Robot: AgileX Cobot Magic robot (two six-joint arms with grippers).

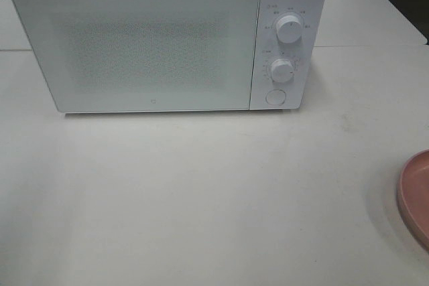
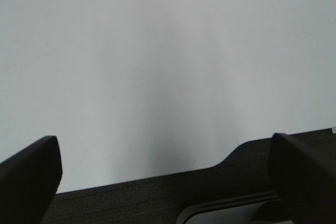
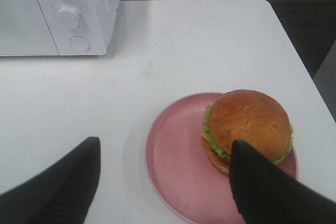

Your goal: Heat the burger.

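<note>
The burger, with a golden-brown bun and green lettuce, sits on a pink plate in the right wrist view. Only the plate's edge shows at the right border of the exterior high view; the burger is out of view there. My right gripper is open above the plate, one finger overlapping the burger's near side. My left gripper is open over bare table near its edge. The white microwave stands at the back with its door shut. Neither gripper shows in the exterior high view.
The microwave has two dials and a round button on its right panel. The white table spreads in front of it. The table's edge and dark floor show in the left wrist view.
</note>
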